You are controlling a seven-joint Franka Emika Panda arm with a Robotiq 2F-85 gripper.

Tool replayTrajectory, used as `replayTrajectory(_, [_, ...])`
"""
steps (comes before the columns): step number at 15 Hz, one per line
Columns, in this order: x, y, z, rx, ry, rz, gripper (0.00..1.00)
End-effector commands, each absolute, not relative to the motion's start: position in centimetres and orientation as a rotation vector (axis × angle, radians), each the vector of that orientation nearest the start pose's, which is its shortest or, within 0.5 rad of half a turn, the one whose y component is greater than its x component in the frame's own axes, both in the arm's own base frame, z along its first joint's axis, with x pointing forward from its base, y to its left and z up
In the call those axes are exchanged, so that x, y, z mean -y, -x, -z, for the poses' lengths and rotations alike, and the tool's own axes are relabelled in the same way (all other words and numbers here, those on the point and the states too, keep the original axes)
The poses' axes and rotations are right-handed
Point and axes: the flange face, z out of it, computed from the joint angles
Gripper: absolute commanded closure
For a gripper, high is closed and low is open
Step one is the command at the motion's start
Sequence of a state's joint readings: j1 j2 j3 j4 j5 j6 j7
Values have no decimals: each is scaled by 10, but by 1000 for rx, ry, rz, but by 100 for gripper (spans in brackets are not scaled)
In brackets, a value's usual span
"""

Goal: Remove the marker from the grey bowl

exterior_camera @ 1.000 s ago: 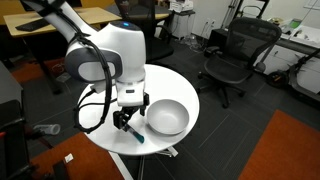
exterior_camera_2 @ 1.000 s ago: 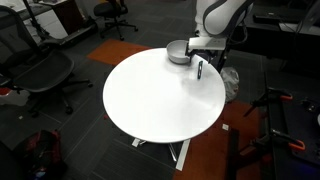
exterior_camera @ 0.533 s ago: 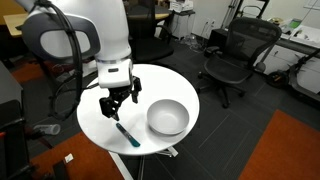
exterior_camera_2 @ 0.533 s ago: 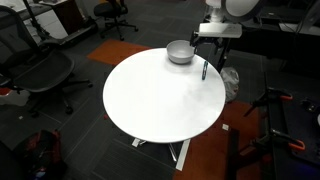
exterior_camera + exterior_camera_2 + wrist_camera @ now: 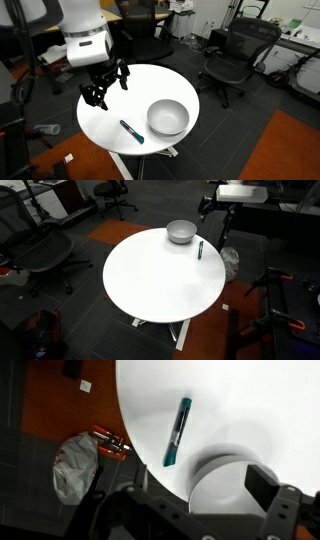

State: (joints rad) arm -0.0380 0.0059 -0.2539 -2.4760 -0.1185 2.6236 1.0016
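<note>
While the gripper (image 5: 108,90) hangs above the white round table (image 5: 150,82), the marker (image 5: 131,131) lies outside the grey bowl (image 5: 167,118).
Jaws spread wide, holding nothing. In the wrist view the marker (image 5: 178,432) lies flat on the tabletop near the bowl (image 5: 225,485), not touching it.

Arm (image 5: 82,18): glossy white shells, rounded and bulky, at the upper left of the frame; the same white shows as a flat block at the upper right in an exterior view (image 5: 243,192)
Wrist link (image 5: 86,48): boxy, white, with a darker grey face underneath
Gripper (image 5: 107,88): matt black; angular linkages
Fingers (image 5: 280,500): dark blocky shapes, blurred, along the bottom edge of the wrist view
Cable (image 5: 20,85): thin, black, looping by the left edge
</note>
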Motion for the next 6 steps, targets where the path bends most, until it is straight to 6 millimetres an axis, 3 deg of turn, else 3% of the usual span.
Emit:
replayTrajectory(1, [133,-455,-326,-1731,2623,264,0])
replayTrajectory(2, [135,-459,-332,-1725,2620,275,0])
replayTrajectory(3, [134,-464,-318,-1749,2598,272,0])
replayTrajectory(6, [135,-464,-326,-1746,2590,289,0])
